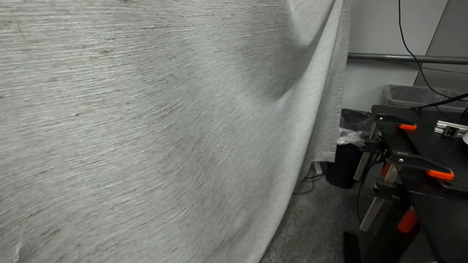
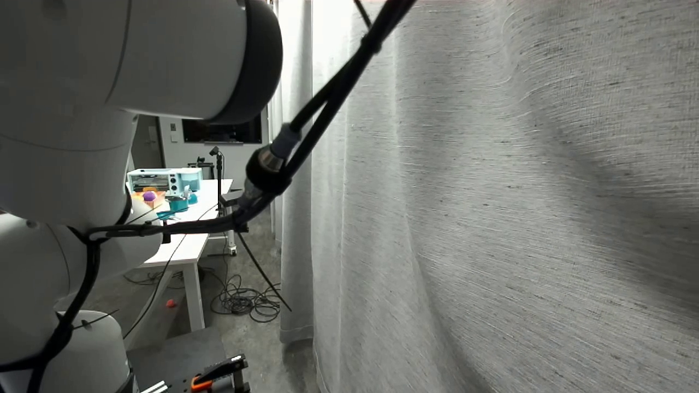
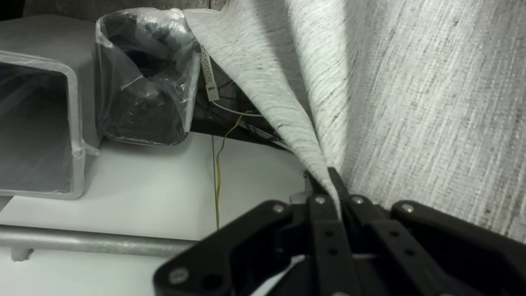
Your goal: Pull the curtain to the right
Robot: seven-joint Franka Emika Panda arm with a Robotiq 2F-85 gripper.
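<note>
The curtain is a very large light grey woven sheet. It fills most of an exterior view (image 1: 153, 131), hanging in a sagging diagonal fold with its edge towards the right. In an exterior view, the curtain (image 2: 491, 207) hangs in vertical folds across the right half. In the wrist view, the curtain (image 3: 431, 102) covers the right side, and its edge narrows into a pinched strip between the fingers. My gripper (image 3: 321, 176) is shut on this strip. The gripper is not visible in either exterior view; the white arm (image 2: 136, 65) shows at the left of an exterior view.
A black table with orange-tipped clamps (image 1: 440, 174) stands right of the curtain. A black bin (image 1: 345, 164) with a plastic liner is beside its edge; it also shows in the wrist view (image 3: 148, 111). A metal rail (image 1: 406, 58) runs along the wall. Cables (image 2: 248, 300) lie on the floor.
</note>
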